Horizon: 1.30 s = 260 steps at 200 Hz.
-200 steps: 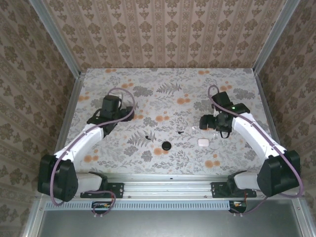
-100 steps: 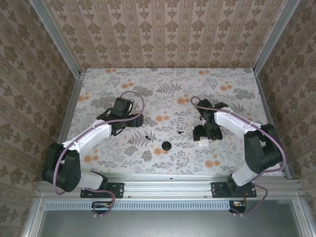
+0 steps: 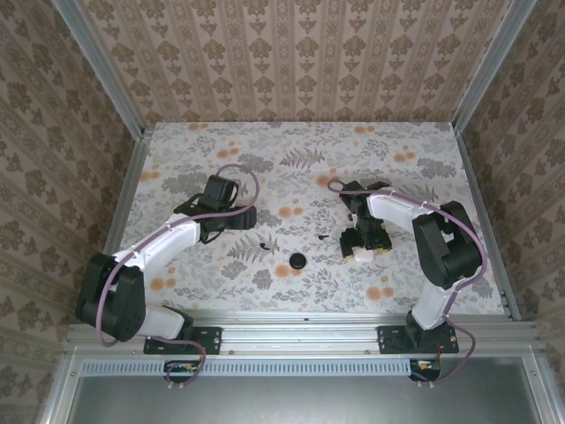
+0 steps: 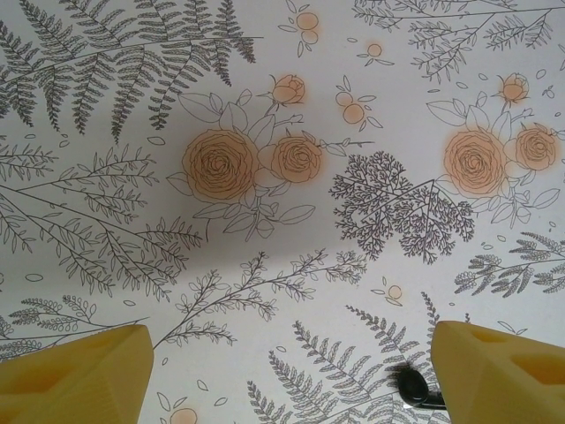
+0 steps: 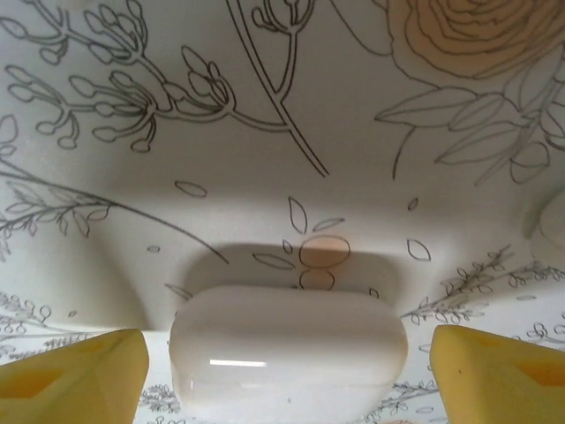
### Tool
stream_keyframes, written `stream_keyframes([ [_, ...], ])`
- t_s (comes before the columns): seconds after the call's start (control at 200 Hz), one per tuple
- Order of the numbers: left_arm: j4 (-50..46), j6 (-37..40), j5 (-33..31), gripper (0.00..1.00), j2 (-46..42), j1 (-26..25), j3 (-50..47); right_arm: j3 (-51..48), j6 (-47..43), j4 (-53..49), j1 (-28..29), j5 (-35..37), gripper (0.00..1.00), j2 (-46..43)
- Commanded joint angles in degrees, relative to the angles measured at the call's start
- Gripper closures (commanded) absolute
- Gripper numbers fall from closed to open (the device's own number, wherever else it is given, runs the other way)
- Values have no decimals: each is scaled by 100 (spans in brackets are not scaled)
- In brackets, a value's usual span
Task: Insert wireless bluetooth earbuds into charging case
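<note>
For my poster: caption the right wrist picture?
Open yellow fingers flank the white charging case on the flowered table.

Nothing can be read in any view: no text, label, brand, number or sign. The charging case (image 5: 287,353) has a plain glossy white shell, and the desk (image 3: 291,146) has a fern and rose print without lettering.
</note>
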Motion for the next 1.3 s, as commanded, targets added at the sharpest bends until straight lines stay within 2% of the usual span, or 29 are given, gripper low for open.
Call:
stream_keyframes([
  [0.0,-111,-49,-17,17,32,-40,51,112,-126,38,31,83,21,163],
  [0.275,-172,-40,-62,17,30,-42,53,96,-62,1,31,75,37,293],
  [0.37,-185,-22,-58,17,2,-49,37,89,-5,1,31,125,39,226],
  [0.53,-62,77,53,18,-117,-57,-37,-38,200,138,35,91,43,-168],
  [0.64,388,246,471,19,-343,-58,-257,-275,500,508,59,-178,44,-697],
  [0.77,1444,505,1106,20,-819,-131,-826,-788,1131,1497,148,-761,44,-1470],
  [0.935,3278,1076,1868,26,-1446,-306,-1810,-1548,2269,3493,434,-1405,45,-2197],
  [1.115,4435,2016,2117,28,-1885,-675,-2518,-2214,3620,5469,852,-1225,44,-2627],
  [1.295,4720,2955,2400,34,-1992,-1081,-2788,-2357,4199,6677,1310,-973,44,-2616],
])
